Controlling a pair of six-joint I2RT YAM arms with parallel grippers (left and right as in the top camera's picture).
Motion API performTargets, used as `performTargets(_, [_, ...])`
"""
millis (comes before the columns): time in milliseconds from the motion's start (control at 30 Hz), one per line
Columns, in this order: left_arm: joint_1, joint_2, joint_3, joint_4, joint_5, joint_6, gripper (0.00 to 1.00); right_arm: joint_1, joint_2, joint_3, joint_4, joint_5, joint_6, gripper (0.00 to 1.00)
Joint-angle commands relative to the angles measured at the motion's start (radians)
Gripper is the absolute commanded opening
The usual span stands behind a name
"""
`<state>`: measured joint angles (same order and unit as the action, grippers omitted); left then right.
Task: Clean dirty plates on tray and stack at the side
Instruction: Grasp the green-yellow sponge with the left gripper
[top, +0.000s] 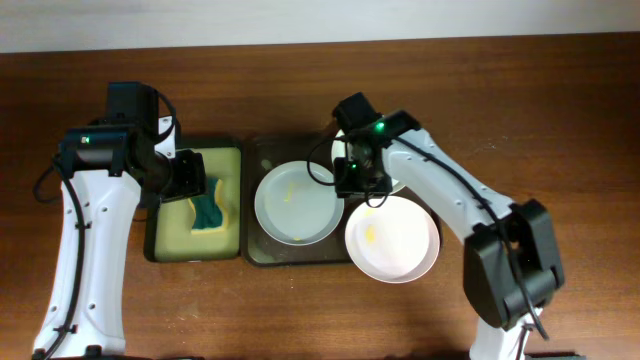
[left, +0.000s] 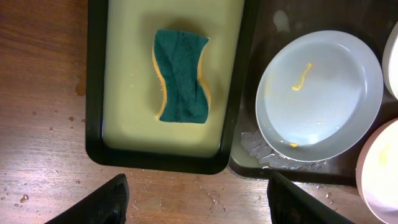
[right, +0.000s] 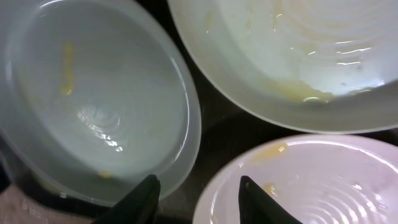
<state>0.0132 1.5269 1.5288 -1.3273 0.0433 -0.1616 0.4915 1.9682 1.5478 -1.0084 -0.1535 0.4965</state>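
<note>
The dark tray (top: 262, 150) holds a pale grey-blue plate (top: 297, 203) with a yellow smear. A white plate (top: 392, 238) with a yellow smear overhangs the tray's front right. A second white plate (top: 398, 178) lies mostly hidden under my right arm. My right gripper (top: 360, 185) is open and empty above the gap between the plates. The right wrist view shows the gripper (right: 198, 199), the grey-blue plate (right: 93, 106), the far white plate (right: 292, 50) and the near one (right: 311, 180). My left gripper (top: 192, 178) is open and empty; it (left: 202, 205) hangs over the small tray with the sponge.
A smaller narrow tray (top: 155, 235) with yellow-green lining holds a green and yellow sponge (top: 207, 205) left of the dark tray. They show in the left wrist view too, the small tray (left: 93, 93) and the sponge (left: 181, 76). Water drops lie on the wood.
</note>
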Motion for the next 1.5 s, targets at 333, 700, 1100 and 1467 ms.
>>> performTargets(333, [-0.004, 0.003, 0.009, -0.020, -0.014, -0.006, 0.57, 0.040, 0.114, -0.038, 0.087, 0.023, 0.108, 0.24])
performTargets(700, [-0.004, 0.003, -0.076, 0.013, -0.114, -0.073, 0.57, 0.040, 0.114, -0.080, 0.188, 0.023, 0.111, 0.04])
performTargets(1100, [-0.004, 0.125, -0.391, 0.500, -0.032, -0.023, 0.60, 0.039, 0.114, -0.080, 0.198, 0.024, 0.111, 0.04])
performTargets(1467, [-0.004, 0.292, -0.413, 0.554, -0.032, -0.023, 0.55, 0.039, 0.114, -0.080, 0.198, 0.024, 0.111, 0.04])
